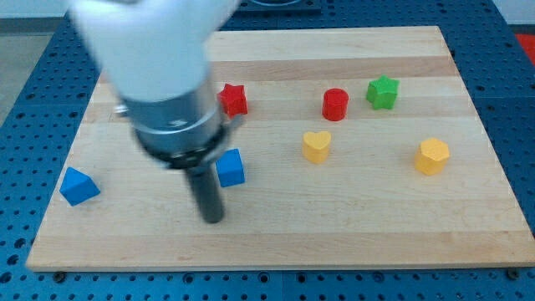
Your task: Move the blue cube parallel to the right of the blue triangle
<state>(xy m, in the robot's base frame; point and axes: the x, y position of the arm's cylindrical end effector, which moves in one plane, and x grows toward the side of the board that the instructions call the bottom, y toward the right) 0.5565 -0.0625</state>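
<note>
The blue cube (231, 168) sits on the wooden board, left of centre. The blue triangle (78, 186) lies near the board's left edge, lower left. My tip (213, 218) rests on the board just below and slightly left of the blue cube, a small gap apart from it. The arm's blurred white and grey body covers the upper left of the view and hides the board behind it.
A red star (234, 99) sits above the blue cube. A yellow heart (316, 145), a red cylinder (335, 104), a green star (382, 92) and a yellow hexagon-like block (432, 156) lie to the right. The board's edge (276, 266) runs along the view's bottom.
</note>
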